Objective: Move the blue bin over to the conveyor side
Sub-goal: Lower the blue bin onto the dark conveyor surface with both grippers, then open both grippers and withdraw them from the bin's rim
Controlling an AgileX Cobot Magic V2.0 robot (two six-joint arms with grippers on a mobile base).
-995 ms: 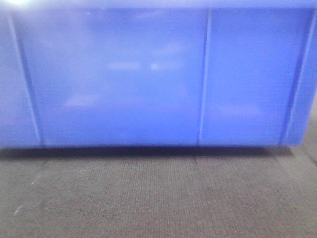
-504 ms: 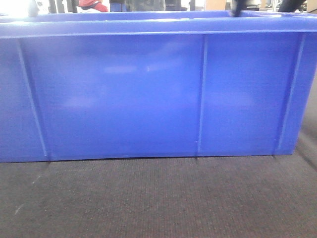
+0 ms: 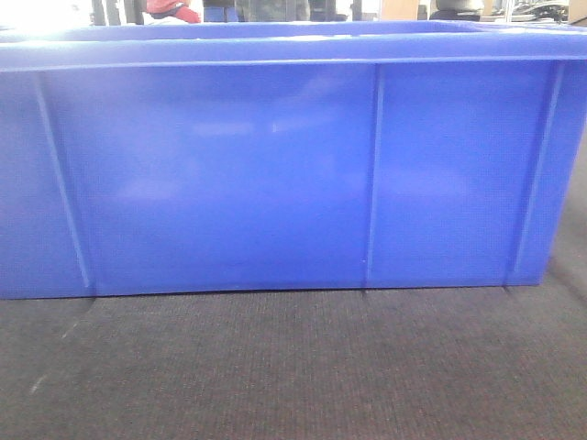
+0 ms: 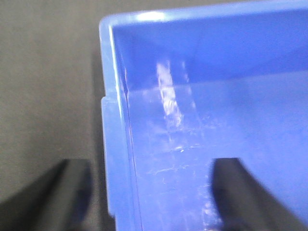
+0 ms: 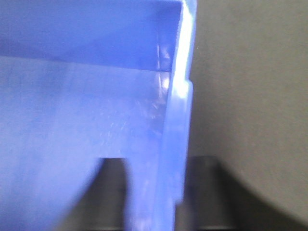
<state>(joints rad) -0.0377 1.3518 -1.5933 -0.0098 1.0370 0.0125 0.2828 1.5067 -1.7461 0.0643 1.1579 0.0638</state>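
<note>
The blue bin (image 3: pixel 275 174) stands on the dark woven conveyor (image 3: pixel 293 367), and its long ribbed wall fills the front view. In the left wrist view my left gripper (image 4: pixel 151 192) is open wide across the bin's (image 4: pixel 216 96) left wall, one finger over the conveyor (image 4: pixel 48 72) and one inside. In the right wrist view my right gripper (image 5: pixel 156 192) straddles the right wall of the bin (image 5: pixel 72 96). Its fingers are open on either side of the rim, with the conveyor (image 5: pixel 250 72) outside. Neither gripper can be made out in the front view.
Beyond the bin's far rim lies a blurred background with a red shape (image 3: pixel 174 9) and dark shapes (image 3: pixel 541 11). The dark belt extends in front of the bin and past both of its ends.
A second ago the bin hung above the belt with a shadow under it. It has since come down and rests on the belt. A dark shape above the left rim has gone.
</note>
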